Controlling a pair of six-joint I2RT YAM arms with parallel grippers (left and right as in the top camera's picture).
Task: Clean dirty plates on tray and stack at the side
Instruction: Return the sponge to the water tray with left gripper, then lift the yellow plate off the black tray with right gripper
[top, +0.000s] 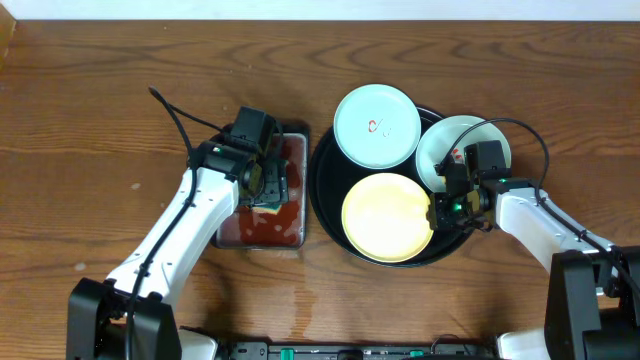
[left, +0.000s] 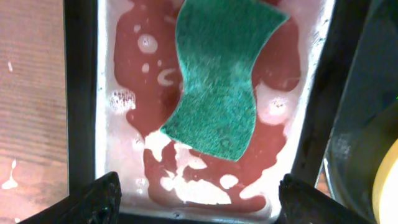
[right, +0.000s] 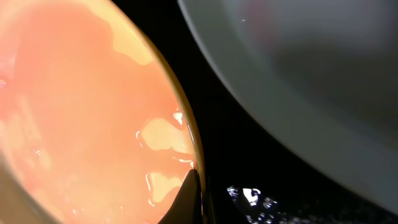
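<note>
The round black tray (top: 322, 190) holds three plates. A pale blue-white plate (top: 376, 125) with a red smear sits at its far side. A second blue-white plate (top: 448, 143) lies at the right, partly under my right arm. The pale yellow plate (top: 385, 217) lies at the front. My right gripper (top: 438, 210) pinches the yellow plate's right rim; in the right wrist view one finger (right: 193, 186) lies on the wet rim of the yellow plate (right: 74, 106), and the other finger is hidden. My left gripper (top: 265, 180) hangs open over the pan, empty (left: 199, 186).
A rectangular black pan (top: 262, 232) of reddish soapy liquid stands left of the tray. A green sponge (left: 217, 81) lies loose in the liquid, ahead of my left jaws. The pan's wall (left: 81, 93) runs beside my left finger. Bare wooden table surrounds both.
</note>
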